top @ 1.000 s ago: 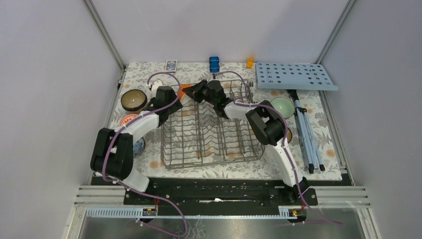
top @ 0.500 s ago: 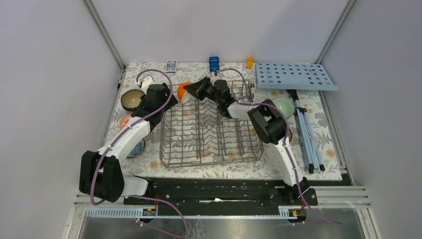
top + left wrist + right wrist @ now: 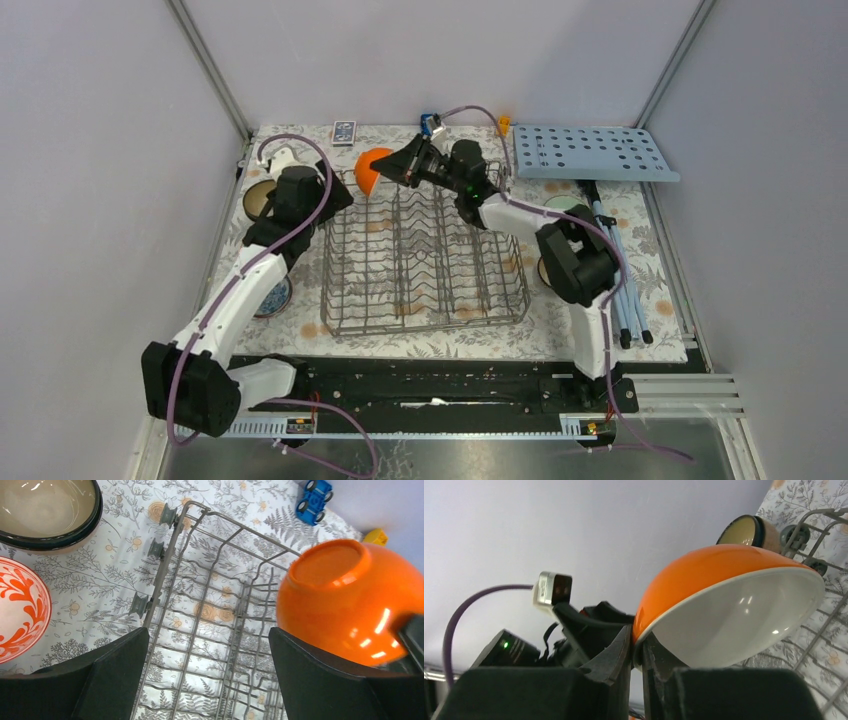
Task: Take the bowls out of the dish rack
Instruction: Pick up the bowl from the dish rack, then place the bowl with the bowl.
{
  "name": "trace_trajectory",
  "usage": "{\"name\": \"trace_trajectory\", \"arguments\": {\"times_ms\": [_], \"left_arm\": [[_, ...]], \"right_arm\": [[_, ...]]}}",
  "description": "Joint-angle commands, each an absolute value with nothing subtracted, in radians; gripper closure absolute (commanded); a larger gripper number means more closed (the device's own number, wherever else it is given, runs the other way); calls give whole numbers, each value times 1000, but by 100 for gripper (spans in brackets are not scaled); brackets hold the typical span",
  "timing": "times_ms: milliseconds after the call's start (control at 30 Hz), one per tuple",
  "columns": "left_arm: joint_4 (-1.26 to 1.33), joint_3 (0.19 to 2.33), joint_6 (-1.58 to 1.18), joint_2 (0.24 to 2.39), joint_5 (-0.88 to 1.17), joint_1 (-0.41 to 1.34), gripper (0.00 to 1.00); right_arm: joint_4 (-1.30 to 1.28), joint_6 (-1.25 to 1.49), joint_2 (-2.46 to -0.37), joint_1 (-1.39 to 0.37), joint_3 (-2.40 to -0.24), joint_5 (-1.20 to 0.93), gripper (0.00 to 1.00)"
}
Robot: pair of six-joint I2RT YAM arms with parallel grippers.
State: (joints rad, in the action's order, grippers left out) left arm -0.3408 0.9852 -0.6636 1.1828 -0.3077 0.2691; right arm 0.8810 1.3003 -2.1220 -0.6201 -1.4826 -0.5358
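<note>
I see my right gripper (image 3: 636, 650) clamped on the rim of the orange bowl (image 3: 724, 595), holding it tilted above the far left corner of the rack (image 3: 420, 318). My left gripper (image 3: 209, 640) hangs just beside it, jaws spread wide, empty.

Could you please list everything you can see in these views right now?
dish rack: one, grey wire, table centre
orange bowl: one, orange outside, white inside, held over the rack's far-left corner
dark brown bowl: one, cream inside, left of rack
red-and-white bowl: one, left of rack
blue-and-white bowl: one, near left, partly under the arm
pale green bowl: one, right of rack
perforated board: one, light blue, far right
toy car: one, blue, far edge
folded stand: one, white-blue, right edge
left pincer: open, above rack's left edge
right pincer: shut on the orange bowl's rim
</note>
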Motion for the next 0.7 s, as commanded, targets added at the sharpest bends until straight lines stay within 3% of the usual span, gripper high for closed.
{"name": "trace_trajectory", "arguments": {"times_ms": [0, 233, 367, 467, 667], "left_arm": [[-378, 1048, -658, 1105, -279, 265, 3], [-447, 1165, -673, 1043, -262, 265, 1], [-455, 1213, -699, 1047, -169, 265, 1], [-524, 1242, -725, 1076, -187, 264, 1], [-503, 1200, -600, 1033, 67, 264, 1]], "right_arm": [[708, 1058, -1866, -607, -1412, -635, 100], [39, 440, -1450, -658, -1338, -485, 100], [-326, 94, -1323, -880, -1394, -110, 100], [-459, -32, -1261, -1018, -1391, 103, 100], [-609, -152, -1157, -1228, -1292, 378, 100]]}}
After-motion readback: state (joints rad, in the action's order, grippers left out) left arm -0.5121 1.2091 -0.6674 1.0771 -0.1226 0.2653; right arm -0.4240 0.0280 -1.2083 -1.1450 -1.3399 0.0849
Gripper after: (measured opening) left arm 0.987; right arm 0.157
